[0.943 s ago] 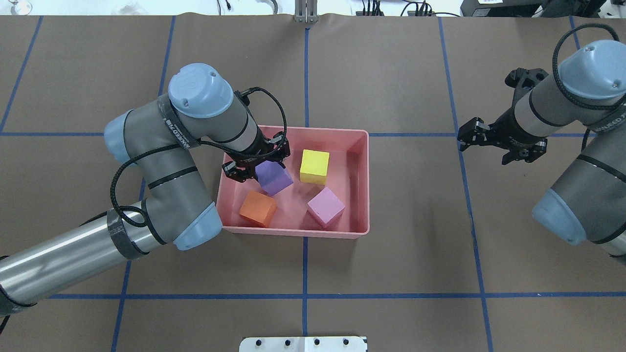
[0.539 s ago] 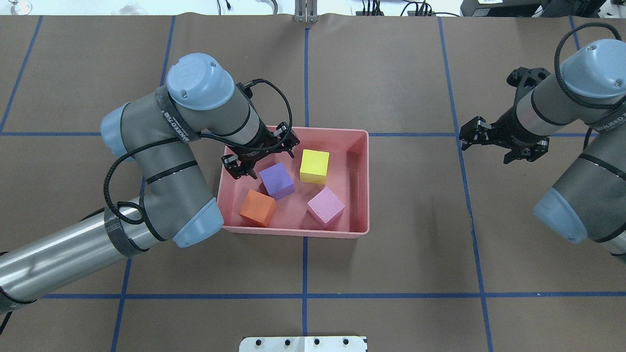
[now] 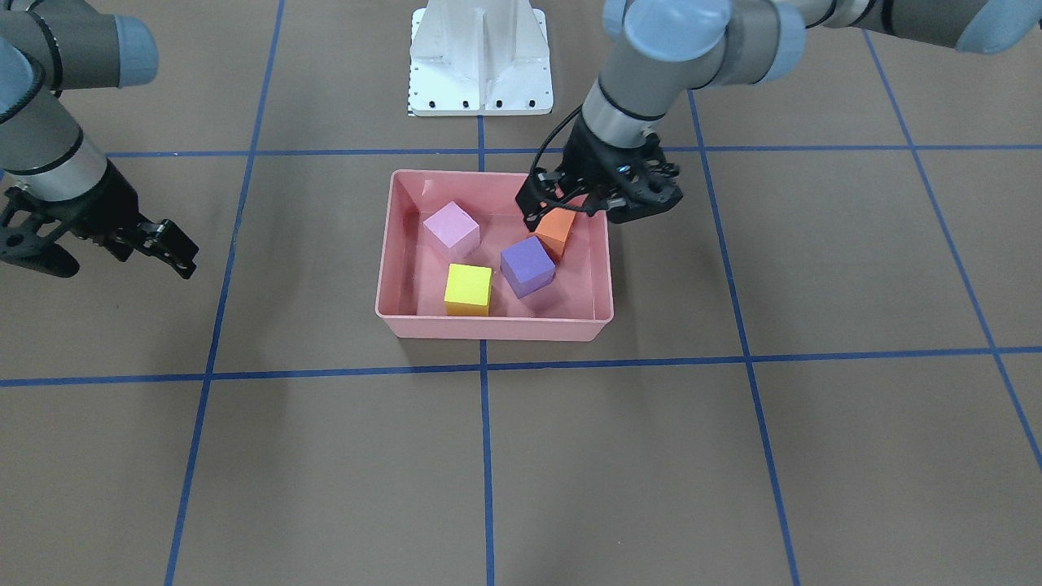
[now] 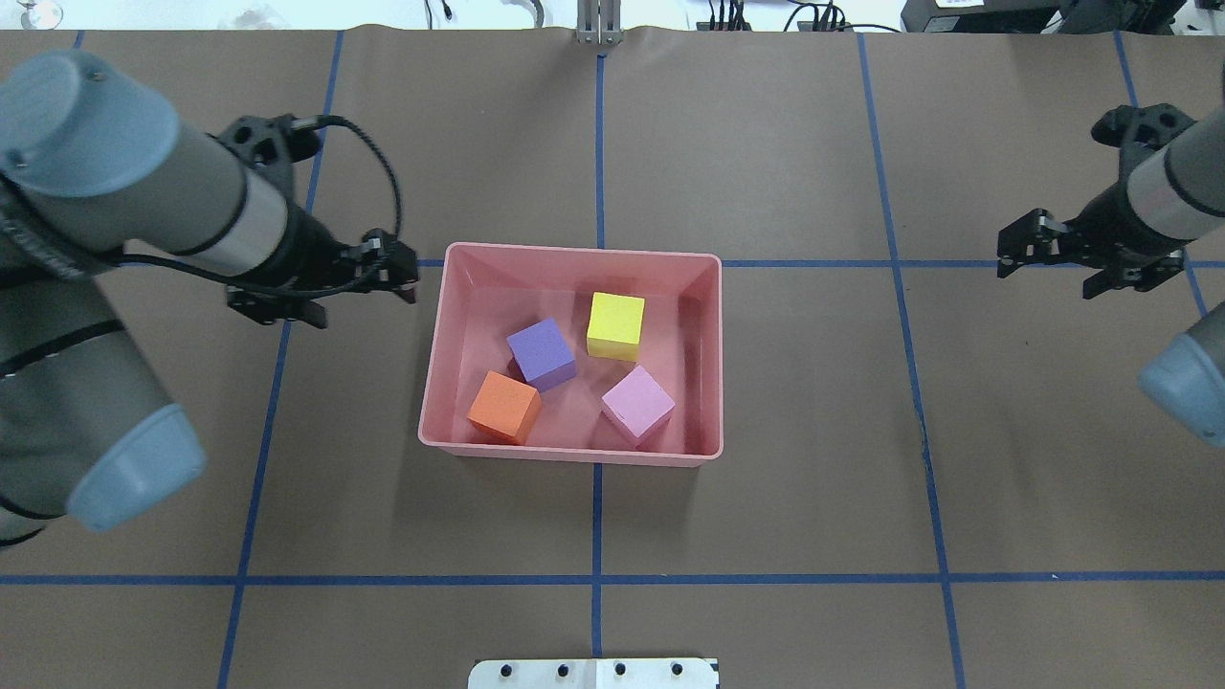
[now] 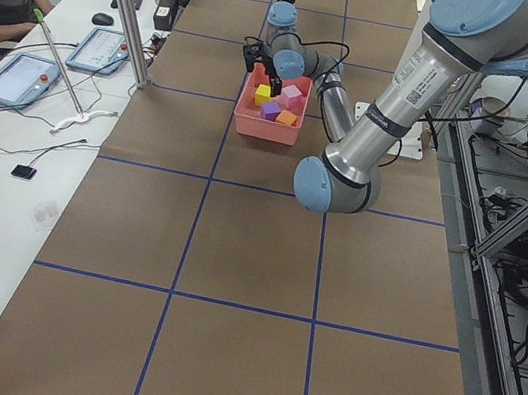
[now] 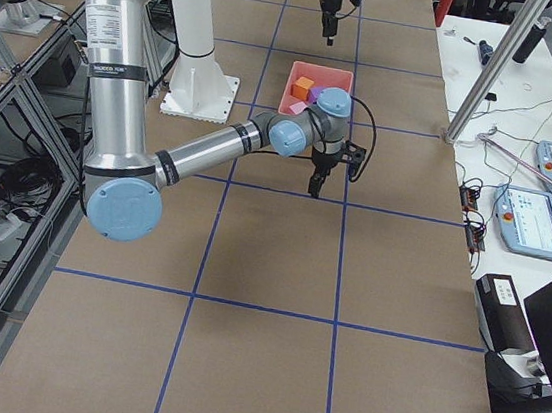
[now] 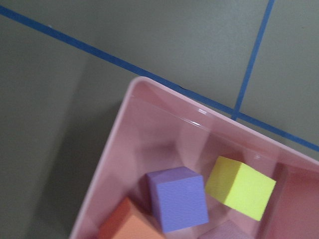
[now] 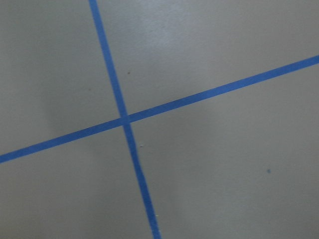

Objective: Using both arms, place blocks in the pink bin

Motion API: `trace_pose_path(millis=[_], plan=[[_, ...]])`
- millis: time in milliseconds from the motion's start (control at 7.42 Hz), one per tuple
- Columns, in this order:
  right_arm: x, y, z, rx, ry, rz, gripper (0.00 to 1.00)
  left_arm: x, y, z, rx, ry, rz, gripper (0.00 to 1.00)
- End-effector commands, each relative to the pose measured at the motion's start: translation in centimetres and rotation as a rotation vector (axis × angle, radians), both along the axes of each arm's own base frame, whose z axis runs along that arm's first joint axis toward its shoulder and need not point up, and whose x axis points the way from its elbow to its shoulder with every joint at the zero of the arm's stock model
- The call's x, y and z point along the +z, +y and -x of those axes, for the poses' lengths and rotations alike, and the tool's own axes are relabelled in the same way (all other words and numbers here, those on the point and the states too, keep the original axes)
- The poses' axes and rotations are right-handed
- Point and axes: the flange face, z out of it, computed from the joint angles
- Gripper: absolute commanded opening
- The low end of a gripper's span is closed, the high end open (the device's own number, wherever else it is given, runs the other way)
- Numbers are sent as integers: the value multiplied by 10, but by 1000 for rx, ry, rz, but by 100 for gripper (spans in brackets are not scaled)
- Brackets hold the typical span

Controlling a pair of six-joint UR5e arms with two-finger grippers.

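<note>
The pink bin (image 4: 713, 354) sits mid-table and holds all the blocks: purple (image 4: 542, 353), yellow (image 4: 615, 325), orange (image 4: 504, 407) and light pink (image 4: 637, 405). None is held. My left gripper (image 4: 410, 275) is open and empty, raised just outside the bin's left wall. In the front view it (image 3: 560, 210) hangs over the orange block (image 3: 556, 230) at the bin's (image 3: 488, 325) edge. The left wrist view looks down on the purple (image 7: 177, 199), yellow (image 7: 239, 186) and orange (image 7: 124, 224) blocks. My right gripper (image 4: 1003, 256) is open and empty, far right of the bin.
Brown table paper with blue tape lines (image 4: 597, 144) surrounds the bin. The white pedestal base (image 3: 480, 57) stands behind the bin on the robot's side. The right wrist view shows only paper and a tape cross (image 8: 124, 119).
My left gripper has let go of the purple block, risen and pulled out leftward over the bin's wall. The purple block now lies in the bin. My right gripper has drawn back to the right.
</note>
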Motion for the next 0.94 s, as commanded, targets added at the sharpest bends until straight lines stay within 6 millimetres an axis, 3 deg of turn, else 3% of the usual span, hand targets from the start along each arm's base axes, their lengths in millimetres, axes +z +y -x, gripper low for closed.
trace_pose_path(millis=[0, 135, 269, 404, 539, 674, 808], plan=[[46, 8, -85, -48, -4, -49, 99, 115, -20, 127, 148, -146, -184, 100], [71, 17, -116, -77, -20, -55, 99, 167, -56, 188, 207, -139, -217, 100], [96, 21, -151, -96, -69, -63, 99, 235, -83, 245, 273, -134, -250, 100], [124, 25, -188, -97, -65, -89, 99, 290, -97, 295, 298, -165, -271, 100], [156, 26, -224, -95, -52, -109, 99, 323, -100, 323, 303, -177, -266, 100], [180, 27, -241, -122, -46, -127, 99, 347, -100, 347, 299, -184, -257, 100], [185, 25, -244, -139, -45, -142, 99, 355, -99, 354, 303, -185, -258, 100]])
